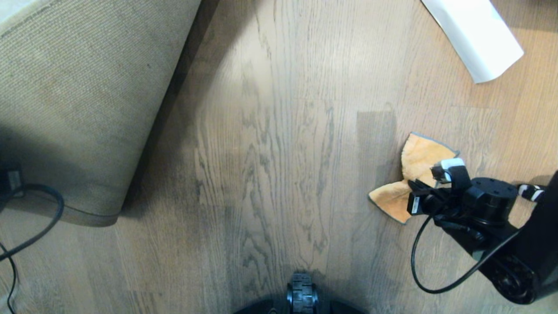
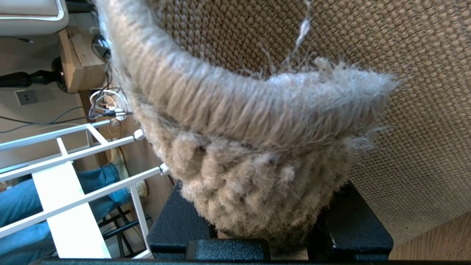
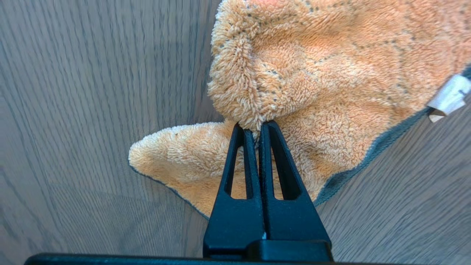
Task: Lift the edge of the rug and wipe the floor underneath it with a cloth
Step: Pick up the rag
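While its fingers are pressing together on a bunched fold of the cloth (image 3: 294, 73), the right gripper (image 3: 256, 127) is sitting low over the floor (image 3: 92, 110), w/ the rest of the orange rag spreading flat just ahead of and to both sides of the fingertips. Grey-blue edging and a small white tag (image 3: 449, 97) are showing at the far side of the cloth from the tips. In the head view the right gripper (image 1: 420, 185) is resting on the cloth (image 1: 420, 159), approx. midway across it.

Well apart to the left, the left gripper (image 2: 270, 235) is clamping the rug (image 2: 257, 121) edge, pile bulging btwn its two black fingers (image 2: 180, 224), woven tan backing turning up beyond. The lifted rug (image 1: 78, 96) is curling over bare planks. Farther off, beyond the right gripper, a white rolled paper (image 1: 475, 35) is lying on the floor (image 1: 279, 152).
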Robot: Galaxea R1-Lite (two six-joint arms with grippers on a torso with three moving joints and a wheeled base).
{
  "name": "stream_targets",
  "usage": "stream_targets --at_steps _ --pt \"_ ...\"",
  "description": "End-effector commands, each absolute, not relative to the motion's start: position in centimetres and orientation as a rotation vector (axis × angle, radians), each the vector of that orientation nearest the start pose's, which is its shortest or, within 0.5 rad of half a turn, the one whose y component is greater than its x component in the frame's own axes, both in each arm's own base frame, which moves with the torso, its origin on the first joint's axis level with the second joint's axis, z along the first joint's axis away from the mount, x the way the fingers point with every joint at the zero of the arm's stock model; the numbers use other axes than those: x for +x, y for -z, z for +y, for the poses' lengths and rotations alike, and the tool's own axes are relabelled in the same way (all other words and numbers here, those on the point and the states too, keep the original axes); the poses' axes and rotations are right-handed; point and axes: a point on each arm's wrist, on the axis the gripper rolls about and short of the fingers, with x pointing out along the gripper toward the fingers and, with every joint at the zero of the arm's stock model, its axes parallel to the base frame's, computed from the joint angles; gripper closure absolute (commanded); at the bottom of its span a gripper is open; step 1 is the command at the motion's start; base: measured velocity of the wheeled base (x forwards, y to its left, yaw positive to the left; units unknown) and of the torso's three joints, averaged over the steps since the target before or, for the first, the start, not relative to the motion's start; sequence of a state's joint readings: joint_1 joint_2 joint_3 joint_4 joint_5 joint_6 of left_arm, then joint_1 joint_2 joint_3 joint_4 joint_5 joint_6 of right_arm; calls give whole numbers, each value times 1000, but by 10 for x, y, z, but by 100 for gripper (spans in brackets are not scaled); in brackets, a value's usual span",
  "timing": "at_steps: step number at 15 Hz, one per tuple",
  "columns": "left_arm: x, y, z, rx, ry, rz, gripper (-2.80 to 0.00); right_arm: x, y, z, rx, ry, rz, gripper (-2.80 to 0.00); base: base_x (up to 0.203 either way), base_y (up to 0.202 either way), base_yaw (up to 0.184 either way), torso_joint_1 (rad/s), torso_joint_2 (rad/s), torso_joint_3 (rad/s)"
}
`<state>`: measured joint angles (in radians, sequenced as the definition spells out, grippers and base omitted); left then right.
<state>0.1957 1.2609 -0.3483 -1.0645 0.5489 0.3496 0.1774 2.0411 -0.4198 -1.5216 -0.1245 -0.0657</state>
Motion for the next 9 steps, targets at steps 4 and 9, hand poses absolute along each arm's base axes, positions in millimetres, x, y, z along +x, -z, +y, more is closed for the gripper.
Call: stream_targets --at_steps 4,9 --pt "168 -209 45 306 -766 -23 0 297 -101 50 -51 -51 -7 0 0 0 0 0 0 0" --pt "168 -209 45 304 -766 -27 0 298 -109 52 -46 -56 -42 0 0 0 0 0 0 0"
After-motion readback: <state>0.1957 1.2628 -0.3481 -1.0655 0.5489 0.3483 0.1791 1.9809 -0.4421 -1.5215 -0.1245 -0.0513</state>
